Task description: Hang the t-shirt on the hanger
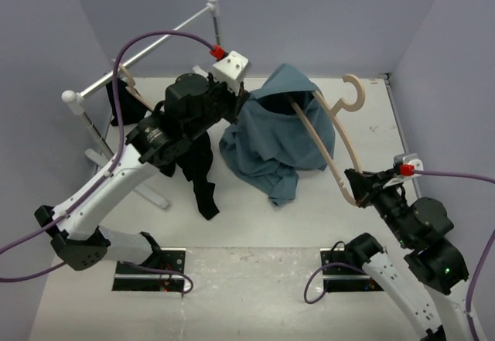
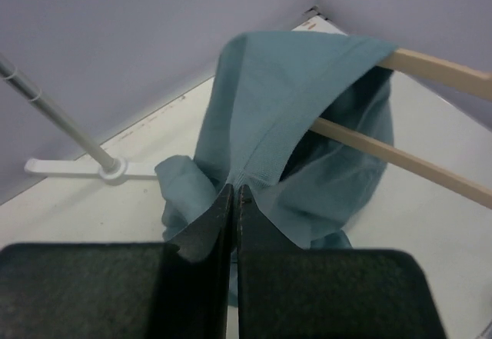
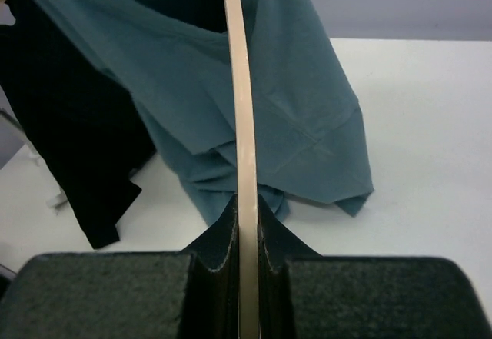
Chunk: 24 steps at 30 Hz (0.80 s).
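Observation:
The blue-teal t-shirt hangs bunched at the table's middle, lifted at its top. My left gripper is shut on the shirt's ribbed collar edge and holds it up. The pale tan hanger runs from its hook at the back right down to my right gripper, which is shut on the hanger's lower end. One hanger arm goes into the shirt's opening; the end inside the cloth is hidden. The shirt also shows in the right wrist view.
A white clothes rail stands at the back left, its foot on the table. A black garment hangs from it on another tan hanger. Grey-violet walls close the back and sides.

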Available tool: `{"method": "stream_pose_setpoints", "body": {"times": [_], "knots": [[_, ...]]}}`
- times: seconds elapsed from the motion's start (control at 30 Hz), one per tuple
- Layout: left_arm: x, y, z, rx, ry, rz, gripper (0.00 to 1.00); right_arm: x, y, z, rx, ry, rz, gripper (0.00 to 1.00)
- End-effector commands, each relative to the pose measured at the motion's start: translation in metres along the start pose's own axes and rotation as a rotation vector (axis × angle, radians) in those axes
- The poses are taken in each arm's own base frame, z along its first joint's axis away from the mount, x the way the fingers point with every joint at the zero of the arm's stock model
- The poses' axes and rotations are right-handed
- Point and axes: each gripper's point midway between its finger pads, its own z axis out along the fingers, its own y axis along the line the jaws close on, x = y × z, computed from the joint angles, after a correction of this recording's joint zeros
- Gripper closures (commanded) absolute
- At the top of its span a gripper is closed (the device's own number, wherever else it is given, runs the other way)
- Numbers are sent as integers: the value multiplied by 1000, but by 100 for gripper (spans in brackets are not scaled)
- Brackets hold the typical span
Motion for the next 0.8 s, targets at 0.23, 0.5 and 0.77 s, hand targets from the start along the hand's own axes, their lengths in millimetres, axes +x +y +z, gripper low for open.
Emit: {"method": "stream_pose_setpoints", "body": {"times": [0.23,0.5,0.77], "knots": [[-17,38,49,-244,-44,54,100,3,33,-40,-226,69,-90,100],[6,39,56,-260,-2,47,100,22,48,-30,-319,209,-144,100],[19,11,61,-80,10,79,100,13,55,-22,-363,203,-200,100]]}}
